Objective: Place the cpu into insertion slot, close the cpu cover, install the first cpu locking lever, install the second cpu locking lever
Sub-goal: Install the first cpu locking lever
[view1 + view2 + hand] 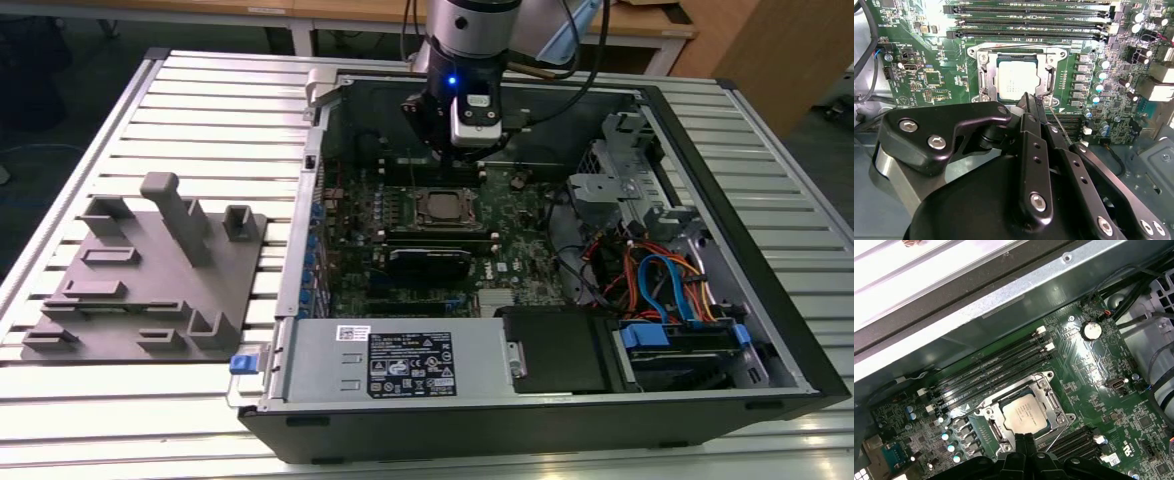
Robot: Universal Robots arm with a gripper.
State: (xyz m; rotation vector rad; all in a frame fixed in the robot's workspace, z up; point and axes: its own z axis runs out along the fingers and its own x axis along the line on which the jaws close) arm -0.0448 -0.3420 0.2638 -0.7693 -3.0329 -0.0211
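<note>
Second wrist view looks down past the claw [1032,101] onto a green circuit board [929,75]. The claw's two black fingers are pressed together, and I can see nothing between them. Their tips hang just at the edge of the socket [974,52]. The chip [1016,77] lies flat in the socket with its dull silver top facing up. The cover plate [1050,77] lies down over the chip's edges, and the chip shows through its square window. A thin wire lever [1060,126] slants up from the side of the socket, right beside the fingertips. I cannot tell whether it touches them.

On the far side of the socket from the claw runs a row of long black memory slots [1029,21]. Small silver-topped capacitors [1099,75] stand along one side of the socket. In the first wrist view a round coin battery [1091,330] sits on the board well apart from the socket, and the grey case wall [1004,295] rises behind the memory slots.

In the exterior view the arm reaches down into an open computer case [747,170] on a slatted table [200,90]. A black block [430,262] sits on the board near the socket. Blue and orange cables [661,280] crowd the case toward the exterior view's right. A labelled power supply [387,362] lies along the near edge, and a grey parts tray [147,280] rests outside the case toward the exterior view's left.
</note>
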